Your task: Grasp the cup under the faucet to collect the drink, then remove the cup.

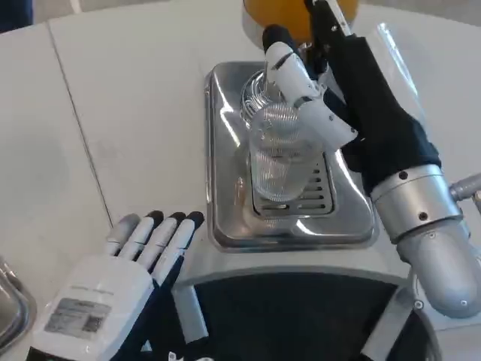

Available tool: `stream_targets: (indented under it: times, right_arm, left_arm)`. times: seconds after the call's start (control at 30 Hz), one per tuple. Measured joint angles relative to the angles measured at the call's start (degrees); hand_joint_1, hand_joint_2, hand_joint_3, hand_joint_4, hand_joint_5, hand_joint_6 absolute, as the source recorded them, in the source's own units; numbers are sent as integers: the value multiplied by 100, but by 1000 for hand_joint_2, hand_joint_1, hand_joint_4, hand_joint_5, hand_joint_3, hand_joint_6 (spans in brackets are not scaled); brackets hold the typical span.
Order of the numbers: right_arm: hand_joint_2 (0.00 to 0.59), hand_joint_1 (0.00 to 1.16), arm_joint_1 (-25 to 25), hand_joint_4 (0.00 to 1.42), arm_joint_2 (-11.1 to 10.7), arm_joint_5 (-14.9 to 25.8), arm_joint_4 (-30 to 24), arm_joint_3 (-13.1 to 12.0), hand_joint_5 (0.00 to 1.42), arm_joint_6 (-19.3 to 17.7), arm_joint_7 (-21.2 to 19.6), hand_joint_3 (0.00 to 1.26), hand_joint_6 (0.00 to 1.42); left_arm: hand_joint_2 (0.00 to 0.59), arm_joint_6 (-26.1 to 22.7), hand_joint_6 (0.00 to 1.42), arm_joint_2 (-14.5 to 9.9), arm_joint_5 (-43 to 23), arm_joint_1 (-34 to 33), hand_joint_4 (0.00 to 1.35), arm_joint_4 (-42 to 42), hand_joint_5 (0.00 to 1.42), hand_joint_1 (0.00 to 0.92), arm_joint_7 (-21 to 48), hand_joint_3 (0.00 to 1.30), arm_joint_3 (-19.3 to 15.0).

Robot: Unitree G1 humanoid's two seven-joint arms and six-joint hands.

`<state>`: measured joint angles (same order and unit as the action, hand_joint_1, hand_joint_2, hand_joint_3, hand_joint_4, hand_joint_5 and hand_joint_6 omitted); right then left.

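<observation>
Right hand [312,94]: fingers open above the clear ribbed cup [279,154], forearm slanting in from 4 o'clock. Cup: upright cylinder on the slotted grate of the polished steel drip tray [225,150], centre. Left hand [131,271]: flat, fingers extended, empty, above the white table [113,113] at 7 o'clock.

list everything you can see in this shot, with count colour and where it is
cup: one, clear ribbed plastic, upright on the drip tray, below the right hand
drip tray: one, shiny silver metal with a slotted grate, centre of the table
dispenser: one, orange body, at the top edge behind the tray
table: one, white, with a seam running down its left part
metal object: one, silver, cut off at the lower left edge; cannot tell what it is
left hand: one, white back, black and white fingers, hovering flat lower left
right hand: one, white and black, reaching over the cup from the right
</observation>
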<state>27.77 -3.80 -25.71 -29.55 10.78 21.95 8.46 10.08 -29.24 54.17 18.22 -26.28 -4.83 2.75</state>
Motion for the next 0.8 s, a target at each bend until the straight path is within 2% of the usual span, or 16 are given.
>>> stream_targets:
  times: [0.07,0.43,0.57,0.6,0.8]
  right_arm:
    - [479,5,72,0,-101,-29,-20,40,0,119,116,0,0]
    - [496,0,505,0,-616,-228,-40,203,0,553,771,0,0]
    - [517,0,723,0,-939,-425,-47,326,0,661,1113,0,0]
    - [527,0,814,0,-1088,-489,-47,382,0,681,1259,0,0]
    - [534,0,1029,0,-1553,-800,-35,584,0,621,1666,0,0]
  left_arm:
    - [50,0,0,1,-6,-26,0,58,0,13,0,0,-3]
    - [50,4,0,51,-71,-86,0,94,0,13,-2,0,-8]
    - [50,4,0,61,-77,-100,0,108,0,13,-3,0,-8]
    - [50,4,0,64,-79,-106,0,111,0,13,-3,0,-8]
    - [47,4,0,139,-52,-150,0,113,0,12,-23,0,12]
